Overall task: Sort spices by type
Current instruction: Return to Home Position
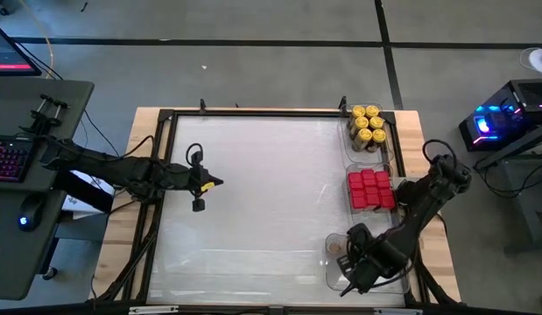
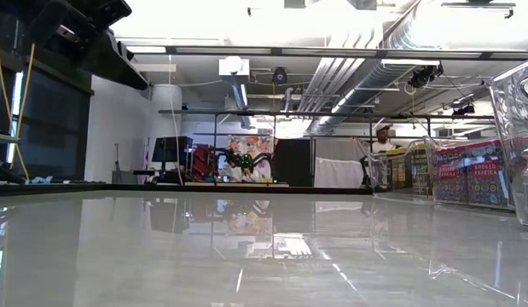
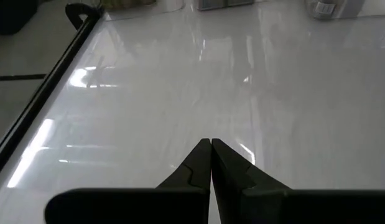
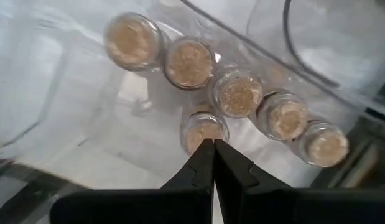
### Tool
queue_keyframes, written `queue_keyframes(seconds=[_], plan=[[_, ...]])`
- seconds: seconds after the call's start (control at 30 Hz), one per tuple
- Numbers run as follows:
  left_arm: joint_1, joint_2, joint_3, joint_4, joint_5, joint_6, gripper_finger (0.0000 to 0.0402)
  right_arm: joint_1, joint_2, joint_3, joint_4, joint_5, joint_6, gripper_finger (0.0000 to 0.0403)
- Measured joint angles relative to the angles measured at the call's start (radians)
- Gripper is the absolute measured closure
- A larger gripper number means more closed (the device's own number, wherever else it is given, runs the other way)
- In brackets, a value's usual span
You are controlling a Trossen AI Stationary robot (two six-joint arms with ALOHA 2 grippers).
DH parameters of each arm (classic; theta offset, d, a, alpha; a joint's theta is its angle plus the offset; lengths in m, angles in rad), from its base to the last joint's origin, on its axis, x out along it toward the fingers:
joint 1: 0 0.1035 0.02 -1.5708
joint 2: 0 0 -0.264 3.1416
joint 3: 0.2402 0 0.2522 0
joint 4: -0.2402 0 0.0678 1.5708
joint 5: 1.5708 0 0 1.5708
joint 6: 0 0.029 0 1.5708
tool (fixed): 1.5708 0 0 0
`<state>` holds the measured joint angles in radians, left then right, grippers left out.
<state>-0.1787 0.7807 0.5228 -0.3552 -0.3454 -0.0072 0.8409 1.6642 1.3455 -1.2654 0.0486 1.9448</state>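
Since every spice sits grouped along the right edge, yellow-lidded jars far, red tins midway, brown-topped jars near, I judge sorting finished; my right gripper hangs clenched, empty, over those, left gripper clenched empty at left.

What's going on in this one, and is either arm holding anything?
Nothing is being held. The right tool is shut and empty, above the brown-topped jars standing in the clear bin at the table's right side. The left tool is shut too, over the left part of the table. The yellow-lidded jars and the red tins sit grouped by kind farther along the right edge, so the sorting looks finished.
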Motion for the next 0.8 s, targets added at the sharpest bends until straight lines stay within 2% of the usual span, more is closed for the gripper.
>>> queue_keyframes(seconds=[0.13, 0.2, 0.27, 0.4, 0.5, 0.57, 0.67, 0.73, 0.8], plan=[[0.000, -0.005, 0.000, 0.016, 0.000, 0.002, 0.0401, -0.001, -0.020, 0.115, -0.110, 0.100, -0.011, 0.0402], [0.000, -0.017, 0.003, 0.004, 0.008, -0.026, 0.0402, -0.011, -0.029, 0.168, -0.139, 0.229, 0.012, 0.0402], [0.001, -0.039, 0.028, -0.037, 0.053, -0.081, 0.0401, -0.030, -0.035, 0.208, -0.168, 0.411, 0.049, 0.0403], [0.027, -0.100, 0.073, -0.047, 0.251, -0.112, 0.0402, -0.108, -0.037, 0.247, -0.193, 0.740, 0.070, 0.0402], [0.083, -0.156, 0.076, -0.013, 0.384, -0.050, 0.0402, -0.192, -0.037, 0.230, -0.180, 0.962, 0.071, 0.0402], [0.141, -0.175, 0.076, 0.021, 0.457, 0.006, 0.0402, -0.255, -0.037, 0.213, -0.168, 1.058, 0.071, 0.0403], [0.256, -0.167, 0.069, 0.113, 0.604, 0.047, 0.0402, -0.356, -0.037, 0.207, -0.165, 1.068, 0.054, 0.0403], [0.336, -0.148, 0.057, 0.188, 0.707, 0.036, 0.0402, -0.416, -0.045, 0.207, -0.163, 0.996, -0.004, 0.0403], [0.402, -0.128, 0.046, 0.262, 0.748, -0.027, 0.0402, -0.466, -0.066, 0.206, -0.145, 0.889, -0.118, 0.0403]])
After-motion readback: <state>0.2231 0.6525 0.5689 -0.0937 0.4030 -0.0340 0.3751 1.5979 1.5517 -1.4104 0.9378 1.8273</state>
